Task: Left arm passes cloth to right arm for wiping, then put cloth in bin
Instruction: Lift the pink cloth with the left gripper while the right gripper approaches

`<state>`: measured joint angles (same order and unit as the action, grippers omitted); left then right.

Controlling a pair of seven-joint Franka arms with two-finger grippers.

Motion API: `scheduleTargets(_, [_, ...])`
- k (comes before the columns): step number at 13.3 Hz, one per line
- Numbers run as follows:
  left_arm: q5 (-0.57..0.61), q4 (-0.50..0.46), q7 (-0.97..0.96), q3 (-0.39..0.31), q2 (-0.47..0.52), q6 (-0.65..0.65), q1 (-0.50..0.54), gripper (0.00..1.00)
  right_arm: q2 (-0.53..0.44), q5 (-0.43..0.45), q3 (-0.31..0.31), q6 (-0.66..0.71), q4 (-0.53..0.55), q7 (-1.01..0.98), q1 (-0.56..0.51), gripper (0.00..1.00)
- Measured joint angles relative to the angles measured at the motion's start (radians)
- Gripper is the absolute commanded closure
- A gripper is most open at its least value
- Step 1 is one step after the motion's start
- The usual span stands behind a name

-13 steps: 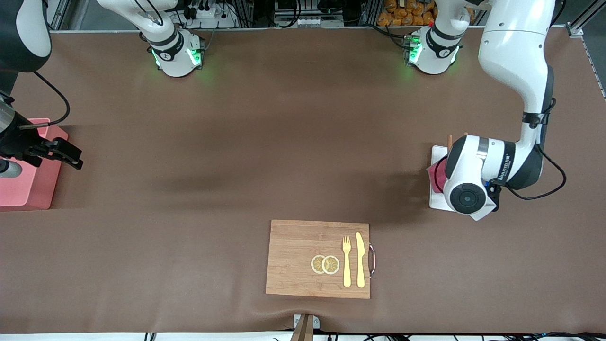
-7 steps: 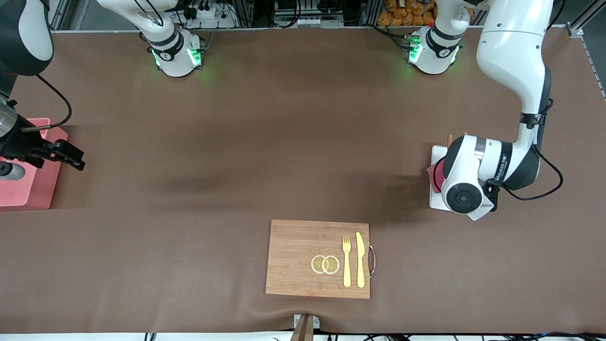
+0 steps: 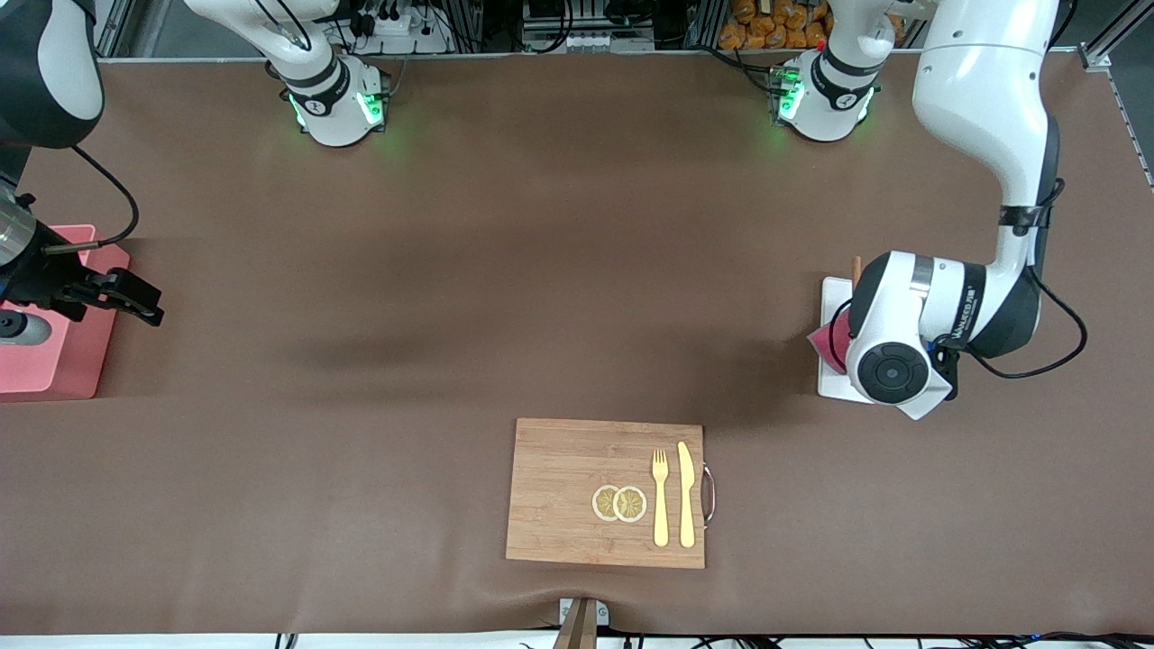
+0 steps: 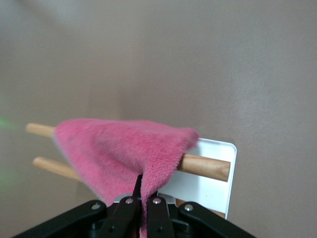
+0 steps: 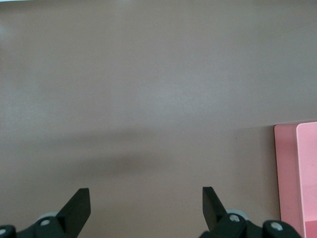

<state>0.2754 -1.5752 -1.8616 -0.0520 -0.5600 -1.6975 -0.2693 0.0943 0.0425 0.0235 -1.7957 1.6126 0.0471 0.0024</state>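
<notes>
Fuzzy crimson-pink cloth (image 4: 119, 148) — draped (left gripper (image 4: 143, 198) pinching).

**The room around my table**

My brown table mat (image 3: 559, 270) takes up almost everything I see, matte and faintly creased near its edge closest to the front camera. Soft shadows lie across its middle. Green light (image 3: 365, 106) glows on the mat's rim farthest from that camera. Above that rim stand metal frame rails (image 3: 505, 18), tangled cables and orange packets (image 3: 766, 22).
</notes>
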Motion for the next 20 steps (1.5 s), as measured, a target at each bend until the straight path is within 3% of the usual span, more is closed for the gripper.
scheduleTargets(3, [0.029,0.008,0.038,0.039,0.072,0.099,-0.024,1.00,0.000,-0.001,0.002,0.041,-0.044,0.009,0.000,0.00])
scheduleTargets(7, [0.054,0.053,0.082,0.055,0.123,0.161,-0.137,1.00,-0.001,-0.055,-0.002,0.128,-0.112,0.168,0.016,0.00])
scheduleTargets(9, [0.054,0.072,0.102,0.082,0.140,0.164,-0.177,1.00,-0.001,-0.128,-0.002,0.169,-0.119,0.297,0.035,0.00])
scheduleTargets(13, [0.015,0.104,0.167,0.214,0.169,0.161,-0.189,1.00,0.021,-0.330,-0.002,0.247,-0.119,0.592,0.046,0.00])
scheduleTargets(18, [-0.096,0.146,0.178,0.367,0.169,0.005,-0.196,1.00,0.100,-0.411,-0.006,0.253,-0.117,0.950,0.169,0.00])
scheduleTargets(20, [-0.153,0.162,0.178,0.419,0.170,-0.083,-0.197,1.00,0.163,-0.543,-0.006,0.249,-0.115,1.082,0.192,0.00])
